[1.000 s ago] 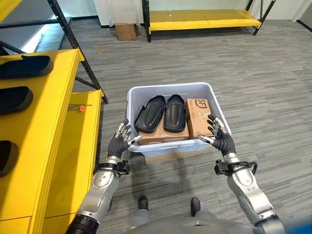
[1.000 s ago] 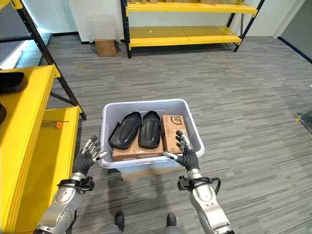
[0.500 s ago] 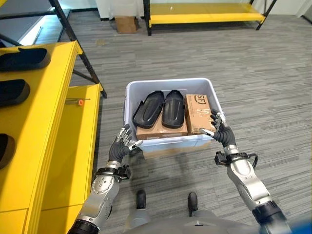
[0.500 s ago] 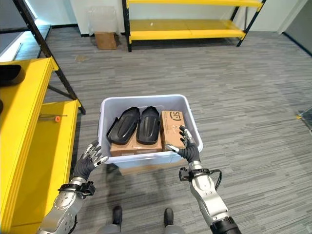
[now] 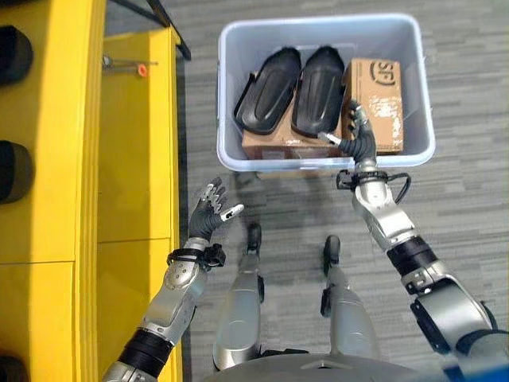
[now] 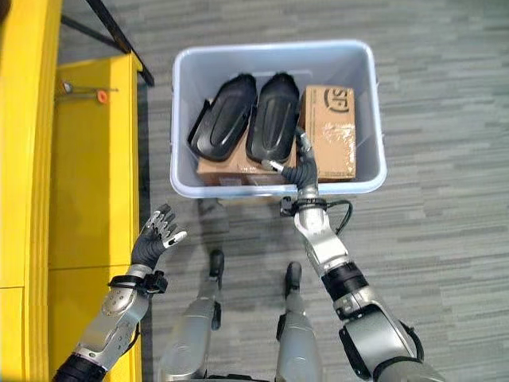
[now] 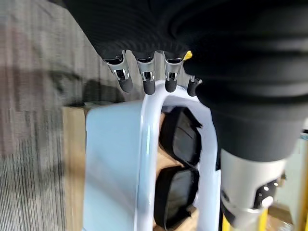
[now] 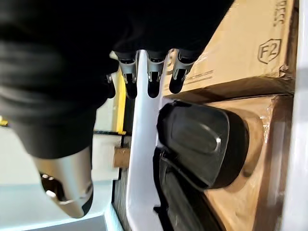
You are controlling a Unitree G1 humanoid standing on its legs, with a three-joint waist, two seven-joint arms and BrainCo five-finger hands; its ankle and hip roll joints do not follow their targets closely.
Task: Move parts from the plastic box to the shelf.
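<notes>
Two black parts point(image 5: 267, 91) point(image 5: 318, 89) lie side by side atop a brown carton point(image 5: 278, 146) inside the pale plastic box point(image 5: 231, 161), which stands on brown cardboard. The right robot hand point(image 5: 355, 142) reaches over the box's near rim, its fingers point(image 8: 154, 77) loosely spread and holding nothing, with its tips just short of the nearer black part and beside a second carton point(image 5: 376, 94) that stands at the hand's outer side. In the right wrist view the dark-tipped fingers hang above the white rim, the glossy parts just past them. The left robot hand point(image 5: 208, 216) hovers over the floor, well apart from the box and nearer the robot than it, with its fingers point(image 7: 146, 79) fanned open and its palm empty. To that hand's outer side runs the yellow shelf point(image 5: 135, 159), where more dark parts point(image 5: 14, 171) point(image 5: 16, 53) rest along the far edge. A small orange-tipped tool point(image 5: 127, 67) lies on the shelf, well ahead of the left robot hand and level with the far end of the box.
</notes>
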